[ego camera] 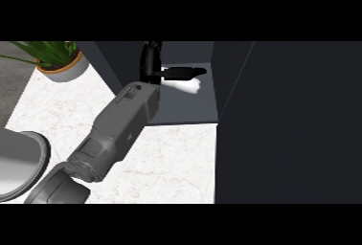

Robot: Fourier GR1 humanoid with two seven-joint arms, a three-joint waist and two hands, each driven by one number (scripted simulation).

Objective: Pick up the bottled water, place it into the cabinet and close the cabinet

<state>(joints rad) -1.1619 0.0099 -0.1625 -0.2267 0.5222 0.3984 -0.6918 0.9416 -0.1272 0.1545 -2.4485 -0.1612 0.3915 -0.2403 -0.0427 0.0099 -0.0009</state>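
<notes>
Bottled water, a small pale clear-plastic bottle [185, 85], lies inside the open dark grey cabinet [184, 107], under my open hand.

Nearest me, at the lower left edge: rim of a round grey metal basin [17, 165]. Beside it, the white marbled counter top [163, 162]. My grey forearm runs up from the lower edge, across the counter, into the cabinet mouth.

Further in: my left hand [157, 69], black, fingers straight, reaching past the bottle, one finger lying over its top. Bottle looks on its side, whether resting on the cabinet floor or just above it I cannot tell.

Right of the opening: the tall dark cabinet door [290, 119], swung out, its broad face to me. Far left corner: green plant in a pale round pot [62, 64].

My right hand shows nowhere.

Step, by my reckoning: placing. Next calls for drawing the arm out clear of the door edge, then pushing the door to.
</notes>
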